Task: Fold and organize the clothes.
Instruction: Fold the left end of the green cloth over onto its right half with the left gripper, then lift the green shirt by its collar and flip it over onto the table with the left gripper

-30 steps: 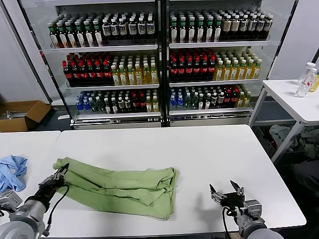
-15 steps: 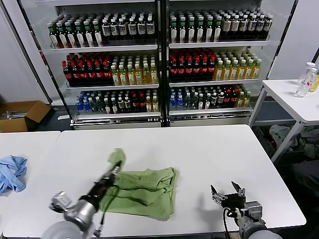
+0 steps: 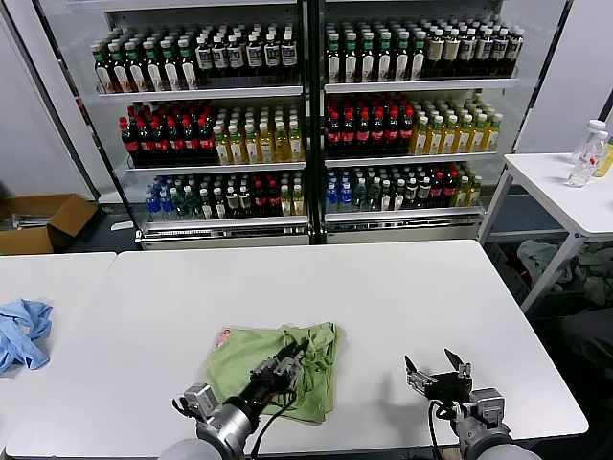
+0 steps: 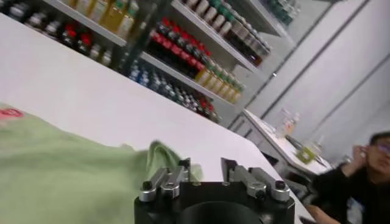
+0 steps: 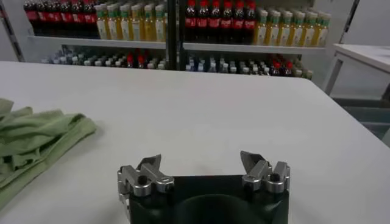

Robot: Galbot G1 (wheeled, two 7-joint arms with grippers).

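Observation:
The light green polo shirt (image 3: 259, 362) lies folded over on itself on the white table (image 3: 383, 287), with a red print (image 3: 222, 335) showing at its left corner. My left gripper (image 3: 299, 353) is low over the shirt's right part and open. In the left wrist view the gripper (image 4: 204, 164) has bare table between its fingers, and a raised fold of the shirt (image 4: 61, 164) lies beside one finger. My right gripper (image 3: 433, 369) is open and empty near the table's front edge, to the right of the shirt. It (image 5: 201, 161) shows the shirt's edge (image 5: 30, 140) farther off.
A light blue cloth (image 3: 21, 331) lies on the neighbouring table at the left. Glass-door fridges full of bottles (image 3: 306, 115) stand behind. A side table with a bottle (image 3: 586, 153) is at the right, a cardboard box (image 3: 38, 220) on the floor at the left. A person (image 4: 365, 176) sits beyond.
My left gripper carried the shirt's left end up and over to the right, folding it onto the right half, and has let go. The right arm has not moved.

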